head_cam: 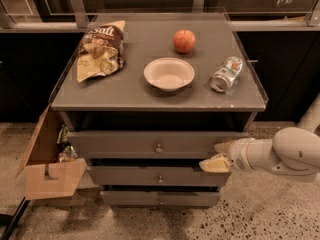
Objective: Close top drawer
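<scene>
Camera view: the top drawer (pixel 125 143) stands partly out, just below the surface's (pixel 150 96) front edge. The claw (pixel 220 155) sits at the drawer front's right end, beneath the front right corner, fingers spread and holding nothing. On top are a chip bag (pixel 100 46), bowl (pixel 169 74), apple (pixel 184 41) and can (pixel 226 74).

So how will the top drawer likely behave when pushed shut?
The top drawer looks rigid, so it should slide in whole. The gripper sits at its front's right end, away from the central knob, so a push there may skew it.
</scene>
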### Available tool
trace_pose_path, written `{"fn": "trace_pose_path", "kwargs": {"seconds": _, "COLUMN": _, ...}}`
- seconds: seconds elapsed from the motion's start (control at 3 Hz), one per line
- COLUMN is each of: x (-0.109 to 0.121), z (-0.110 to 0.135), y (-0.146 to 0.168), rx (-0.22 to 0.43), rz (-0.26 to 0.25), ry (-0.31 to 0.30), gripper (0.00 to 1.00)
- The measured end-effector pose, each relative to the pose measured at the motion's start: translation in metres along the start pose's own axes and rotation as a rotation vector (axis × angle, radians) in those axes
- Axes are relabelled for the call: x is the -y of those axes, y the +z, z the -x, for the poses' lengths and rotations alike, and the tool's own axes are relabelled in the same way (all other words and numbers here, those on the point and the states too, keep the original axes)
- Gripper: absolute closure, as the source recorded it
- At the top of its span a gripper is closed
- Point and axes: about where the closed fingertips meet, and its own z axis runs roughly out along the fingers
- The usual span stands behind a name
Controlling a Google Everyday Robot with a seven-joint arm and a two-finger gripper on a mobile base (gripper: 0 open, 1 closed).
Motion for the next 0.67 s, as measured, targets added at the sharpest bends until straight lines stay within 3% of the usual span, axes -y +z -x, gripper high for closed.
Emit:
{"fn": "trace_pose_path", "kwargs": {"seconds": 0.33, "x": -0.0018, "z": -0.0014, "y": -0.0007, "rx": -0.002, "rz": 0.0, "ry": -0.001, "gripper": 0.0}}
{"fn": "trace_pose_path", "kwargs": {"seconds": 0.67, "x": -0.0063, "z": -0.0043, "y": -0.0031, "rx": -0.002, "rz": 0.0, "ry": -0.001, "gripper": 0.0}}
